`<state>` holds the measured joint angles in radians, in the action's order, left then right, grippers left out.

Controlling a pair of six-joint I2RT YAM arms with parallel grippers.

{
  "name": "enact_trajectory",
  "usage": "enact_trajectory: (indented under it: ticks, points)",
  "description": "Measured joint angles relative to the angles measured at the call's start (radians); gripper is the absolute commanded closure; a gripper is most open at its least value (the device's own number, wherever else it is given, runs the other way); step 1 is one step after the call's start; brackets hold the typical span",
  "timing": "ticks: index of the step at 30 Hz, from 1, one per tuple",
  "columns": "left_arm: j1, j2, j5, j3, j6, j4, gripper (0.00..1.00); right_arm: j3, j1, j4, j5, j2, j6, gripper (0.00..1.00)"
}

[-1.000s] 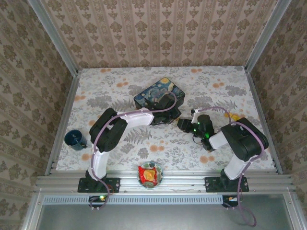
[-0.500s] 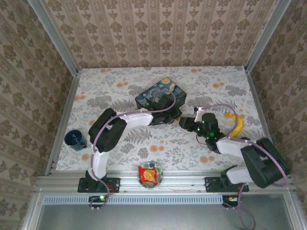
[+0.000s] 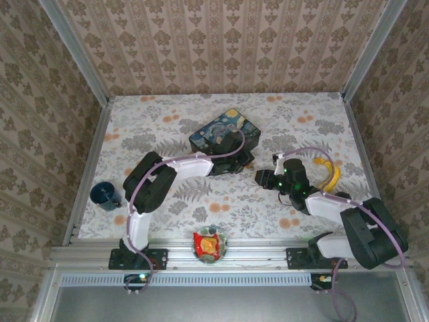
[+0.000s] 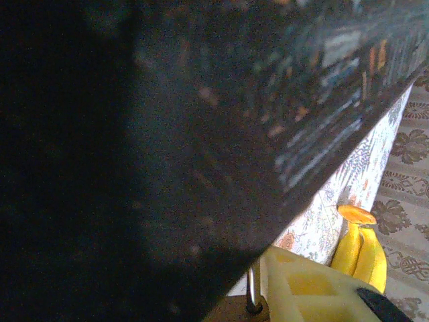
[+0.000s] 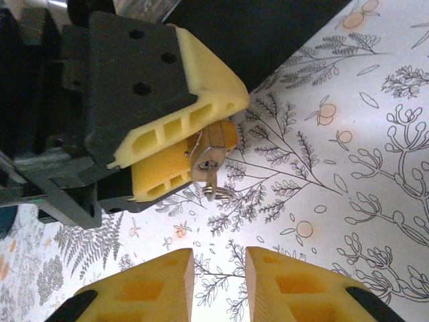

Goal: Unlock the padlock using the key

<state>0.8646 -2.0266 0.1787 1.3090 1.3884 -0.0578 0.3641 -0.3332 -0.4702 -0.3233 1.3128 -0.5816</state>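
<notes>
The tiny brass padlock [image 5: 219,139] is pinched between the yellow pads of my left gripper [image 5: 201,144], which is shut on it beside the Starry Night tin [image 3: 223,132]. A silver key [image 5: 210,176] with a small ring [image 5: 220,193] hangs from the padlock's underside. In the left wrist view the thin shackle [image 4: 253,287] rises beside one yellow finger [image 4: 308,292]. My right gripper [image 5: 220,282] is open and empty, a short way from the key, fingers pointing at it. From above, the right gripper [image 3: 263,178] faces the left gripper [image 3: 247,162] with a small gap between them.
A yellow banana [image 3: 329,172] lies right of the right gripper. A dark blue cup [image 3: 105,195] stands at the left edge, and a red-and-yellow object [image 3: 210,244] sits on the front rail. The tin's dark wall [image 4: 167,134] sits close against the left wrist.
The right arm's elbow has swung down to the lower right. Its gripper has drawn back slightly to the right of the left gripper. The left arm has not moved.
</notes>
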Motion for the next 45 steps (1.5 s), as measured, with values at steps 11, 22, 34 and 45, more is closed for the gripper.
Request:
enact_trajectory:
  ticks: [11, 22, 34, 45]
  points:
    - [0.000, 0.001, 0.002, -0.001, 0.000, 0.000, 1.00, 0.132, 0.004, 0.031, -0.003, 0.104, 0.030, 0.73]
    - [0.000, 0.001, 0.001, -0.001, 0.000, -0.001, 1.00, 0.131, 0.008, 0.003, -0.017, 0.159, 0.015, 0.89]
    - [-0.002, 0.006, 0.040, -0.040, -0.057, -0.087, 0.32, 0.130, 0.034, -0.131, -0.082, 0.262, -0.106, 1.00]
    - [0.017, 0.039, 0.030, -0.198, -0.061, -0.362, 0.28, 0.130, 0.030, -0.141, -0.086, 0.267, -0.163, 1.00]
